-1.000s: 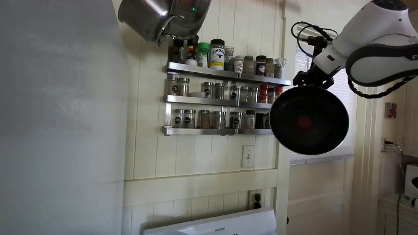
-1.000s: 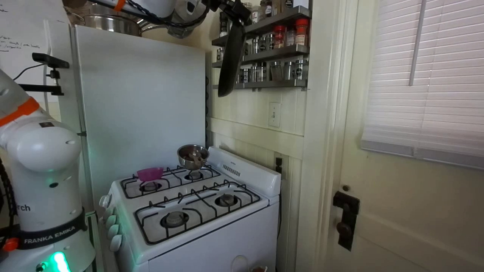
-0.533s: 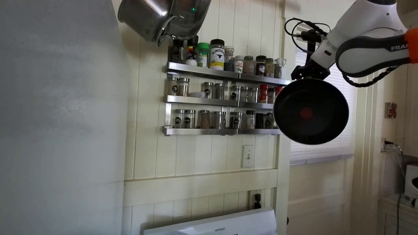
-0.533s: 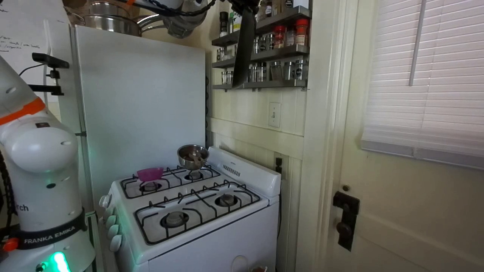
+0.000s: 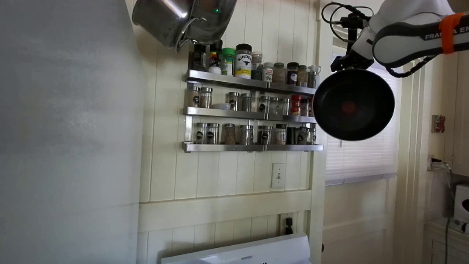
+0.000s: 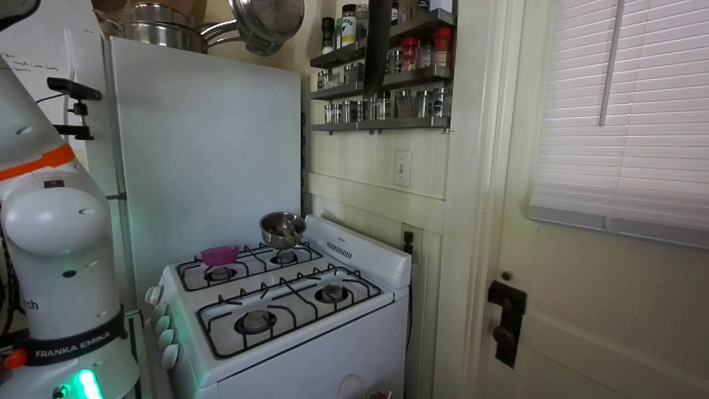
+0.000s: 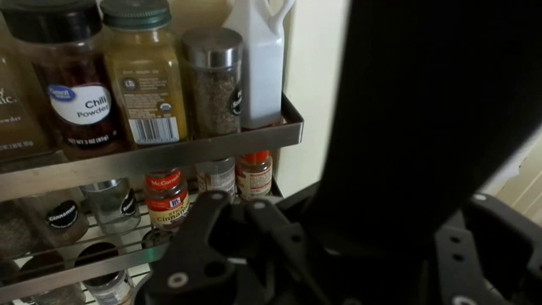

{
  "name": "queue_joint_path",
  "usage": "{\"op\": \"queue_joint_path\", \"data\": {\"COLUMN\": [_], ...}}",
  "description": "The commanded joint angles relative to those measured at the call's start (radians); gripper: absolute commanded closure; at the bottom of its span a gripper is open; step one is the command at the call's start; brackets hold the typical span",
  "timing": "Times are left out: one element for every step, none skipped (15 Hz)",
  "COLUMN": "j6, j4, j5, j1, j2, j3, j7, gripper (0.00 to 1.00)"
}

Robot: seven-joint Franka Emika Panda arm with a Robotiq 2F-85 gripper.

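Your gripper (image 5: 351, 65) is clamped on the pan (image 5: 361, 121), which hangs below it and overlaps the blind (image 5: 361, 161) in an exterior view, covering the upper right end of the rack (image 5: 231, 147) as well. Just where your jaws pinch it you cannot tell: in the wrist view black merges with black, and a broad dark part of the pan (image 7: 415, 118), handle or body, blots out much of the right side. In an exterior view you get the pan (image 6: 377, 50) edge-on, its top cut off by the frame, with your gripper out of view above. The steel pot (image 5: 165, 22) at the top edge is cropped too.

Your wrist view reads best: "Chili Powder" on the black-capped jar (image 7: 80, 97), "Cinnamon" on a clear jar (image 7: 63, 224), "McCormick" on the red-labelled jar (image 7: 167, 203). The steel-lidded jar (image 7: 211, 93) turns its label away from you. The white-labelled bottle (image 5: 243, 62) begins "KINDE", and the words on its yellow band are barely legible. The stove's (image 5: 220, 258) tiny lettering looks like "HOTPOINT". On your base (image 6: 61, 221), the dark band (image 6: 72, 346) reads "FRANKA EMIKA"; above it only "rch" shows, the start turned out of sight. Handwriting on the whiteboard (image 6: 39, 27) is too faint to make out.
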Motion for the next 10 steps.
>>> {"op": "queue_joint_path", "data": {"j6": [-0.060,-0.078,-0.088,-0.103,-0.119,-0.133,-0.152,-0.166,-0.180,-0.196], "j4": [0.140,0.164,0.186,0.209,0.233,0.253,0.278,0.298,0.324,0.348], "j5": [0.018,0.009,0.009,0.005,-0.002,-0.006,-0.020,-0.029,-0.042,-0.058], "j1": [0.043,0.068,0.079,0.103,0.129,0.151,0.183,0.210,0.233,0.264], "j2": [0.059,0.067,0.077,0.085,0.091,0.095,0.101,0.106,0.111,0.113], "j3": [-0.023,-0.037,-0.044,-0.059,-0.074,-0.088,-0.106,-0.123,-0.138,-0.157], "j7": [-0.058,-0.049,-0.048,-0.048,-0.048,-0.048,-0.047,-0.045,-0.043,-0.042], "gripper": [0.97,0.97,0.97,0.97,0.97,0.97,0.97,0.97,0.97,0.97]}}
